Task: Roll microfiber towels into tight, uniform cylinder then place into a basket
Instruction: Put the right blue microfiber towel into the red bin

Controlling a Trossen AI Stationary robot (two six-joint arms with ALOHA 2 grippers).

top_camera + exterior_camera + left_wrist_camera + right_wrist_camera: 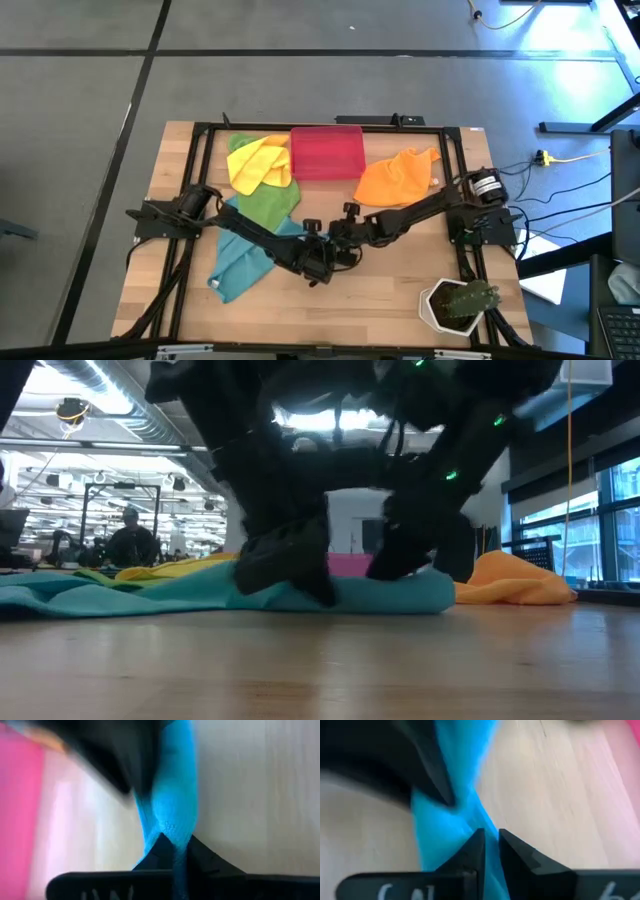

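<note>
High view: the teal towel (240,268) is seen lying toward the table's near left corner, its right end pinched by the left gripper (318,268) only, the right gripper (340,240) opening beside it, the basket (325,152) standing at the far edge.

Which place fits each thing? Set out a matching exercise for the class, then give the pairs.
Things:
1. teal-blue microfiber towel
2. orange microfiber towel
3. red-pink plastic basket
4. white hexagonal plant pot

Places:
A. table's far edge, middle
B. pinched by the left gripper only
C. right of the basket
D. near right corner

Pairs: 1-B, 2-C, 3-A, 4-D
</note>
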